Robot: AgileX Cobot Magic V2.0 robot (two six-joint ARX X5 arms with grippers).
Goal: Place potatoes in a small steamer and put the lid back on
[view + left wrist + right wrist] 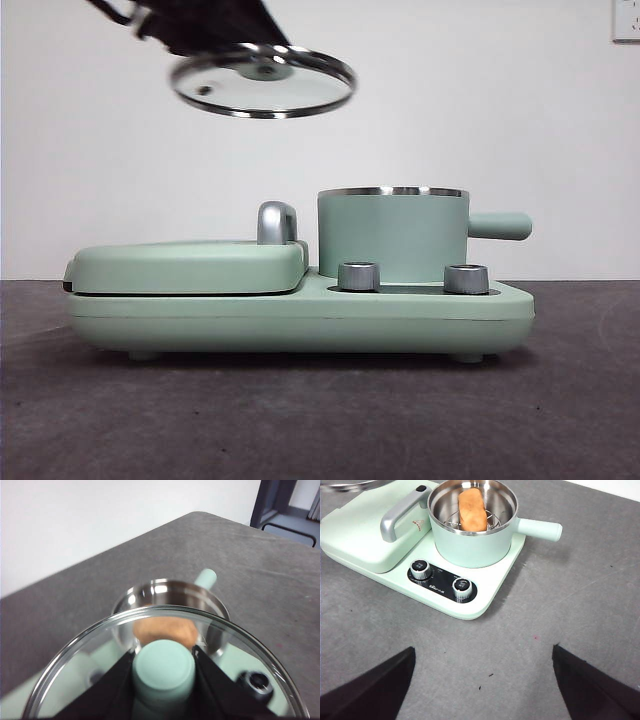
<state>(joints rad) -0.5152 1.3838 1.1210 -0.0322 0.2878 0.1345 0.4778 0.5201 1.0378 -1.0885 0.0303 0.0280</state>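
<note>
Both left gripper (163, 667) jaws clasp lid (262, 81) knob.

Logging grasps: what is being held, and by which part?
The left pincer holds the lid by its knob; the right pincer holds nothing.

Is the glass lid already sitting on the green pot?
No: the lid hangs in the air in the left gripper, well above the open pot.

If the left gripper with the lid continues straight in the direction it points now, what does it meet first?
Probably the open steamer: the left gripper, its jaws shut on the lid by the knob, points toward the steamer's mouth and the potato inside. Depth is unclear.
</note>
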